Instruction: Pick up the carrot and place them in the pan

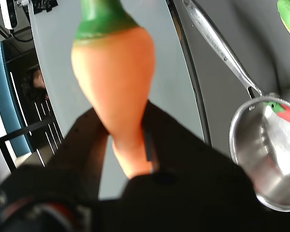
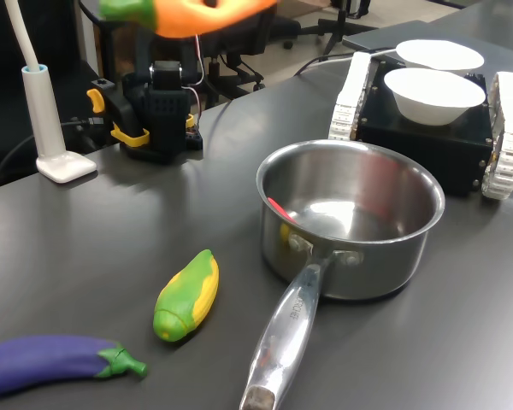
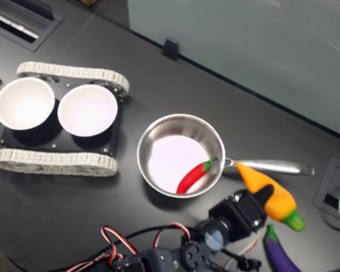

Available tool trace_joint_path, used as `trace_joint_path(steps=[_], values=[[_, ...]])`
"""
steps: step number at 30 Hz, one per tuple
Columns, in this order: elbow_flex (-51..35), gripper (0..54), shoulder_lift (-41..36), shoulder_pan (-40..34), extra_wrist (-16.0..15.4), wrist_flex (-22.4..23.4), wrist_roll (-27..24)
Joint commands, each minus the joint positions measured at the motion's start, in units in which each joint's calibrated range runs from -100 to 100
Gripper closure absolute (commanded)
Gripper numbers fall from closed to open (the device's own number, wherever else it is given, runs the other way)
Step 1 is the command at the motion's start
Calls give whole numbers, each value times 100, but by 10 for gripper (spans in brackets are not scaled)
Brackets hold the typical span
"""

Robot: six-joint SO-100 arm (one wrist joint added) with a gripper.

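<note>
Here your fingers (image 3: 259, 195) clench the carrot (image 3: 271, 195) around its middle, raised above the desk (image 3: 73, 215) beside the pan (image 3: 158, 133), over its handle (image 3: 272, 166), ready to carry across.

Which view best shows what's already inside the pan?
The second exterior view: it looks straight down into the pan at a red chili. The wrist view catches only its stem end; the first exterior view shows a red sliver.
</note>
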Motion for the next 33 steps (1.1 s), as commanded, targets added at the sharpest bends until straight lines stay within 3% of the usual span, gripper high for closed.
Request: trace_joint_path(steps=[1,17,33], values=[[-575,536,-246,-988,380,-351,-34],[-157,536,184,-2811,716,-351,-288],[2070,536,-78,-3935,1027,-982,-464]])
